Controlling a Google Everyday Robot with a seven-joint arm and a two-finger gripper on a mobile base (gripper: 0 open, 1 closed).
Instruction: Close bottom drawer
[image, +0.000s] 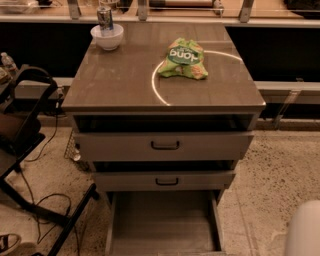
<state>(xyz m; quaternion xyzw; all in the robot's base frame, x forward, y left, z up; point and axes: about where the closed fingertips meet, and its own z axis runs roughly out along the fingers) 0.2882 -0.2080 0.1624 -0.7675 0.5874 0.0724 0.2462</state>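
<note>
The bottom drawer (162, 225) of the grey-brown cabinet (125, 85) is pulled far out toward me. Its plain grey interior shows, and its front is cut off by the lower edge of the view. The middle drawer (165, 180) and the top drawer (165, 145) above it each stand a little open, with dark bar handles. A pale rounded shape, part of my arm (305, 230), enters at the bottom right corner. It is to the right of the bottom drawer and apart from it.
On the cabinet top lie a green snack bag (184, 59) and a white bowl (107, 36), with a can (105, 17) standing in the bowl. A black chair frame (30, 125) and cables (40, 200) are on the floor at left. Speckled floor lies to the right.
</note>
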